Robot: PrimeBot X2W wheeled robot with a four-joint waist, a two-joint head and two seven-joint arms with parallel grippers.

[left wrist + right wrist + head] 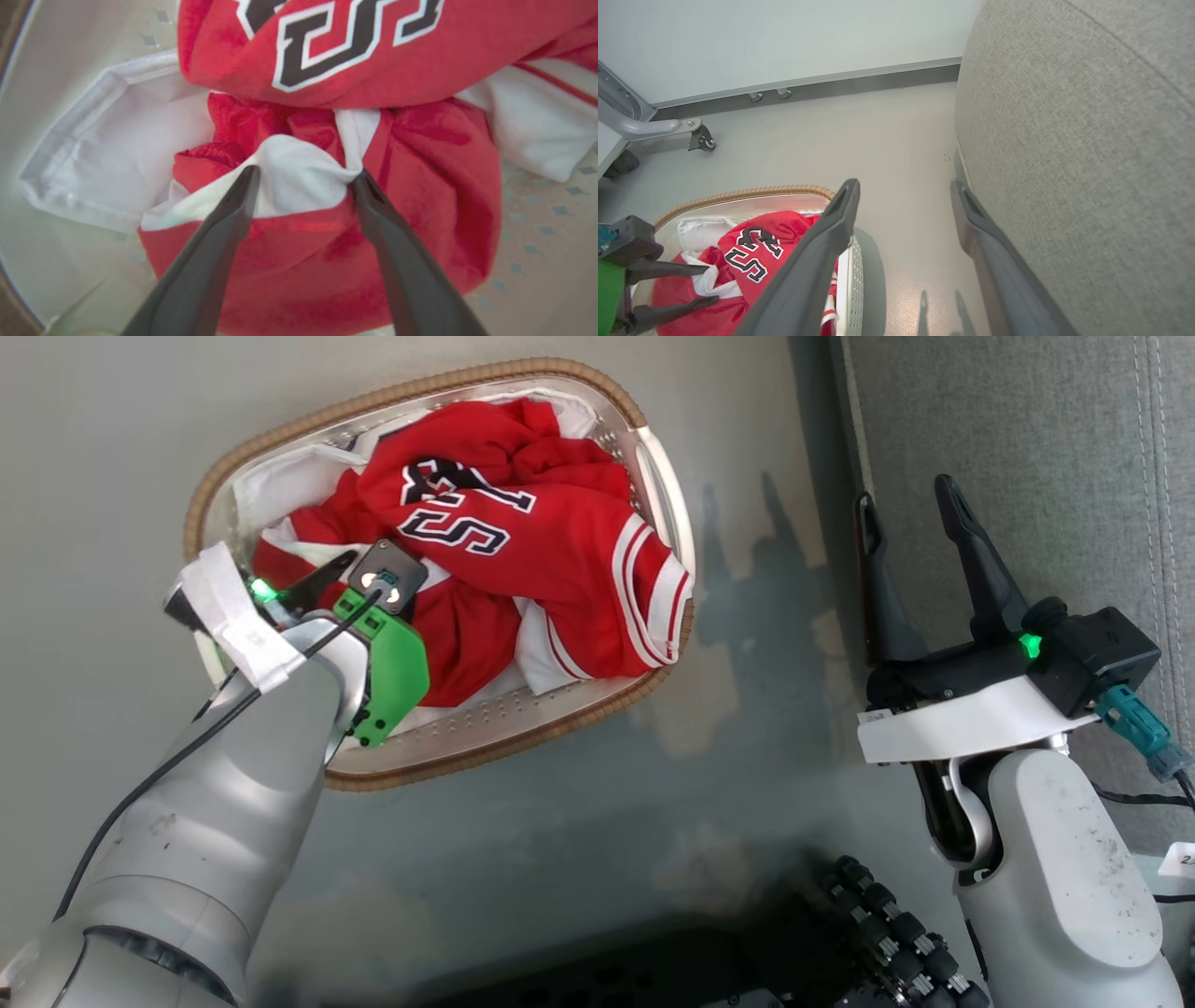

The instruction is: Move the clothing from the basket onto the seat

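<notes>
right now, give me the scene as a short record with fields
seat: large grey fabric sofa cushion, on the robot's right
basket: oval white perforated plastic, brown woven rim, left of the seat and apart from it
clothing: bright red sports garments with white striped trim, heaped inside the basket
left gripper: open, fingertips straddling a red-and-white fold
right gripper: open, holding nothing, beside the seat

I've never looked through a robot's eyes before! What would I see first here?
The bright red clothes with big dark letters, heaped in the basket on the floor, jump out first. The left hand is down in the basket, open, its fingers either side of a white fold. The right hand hovers open beside the grey seat.
</notes>
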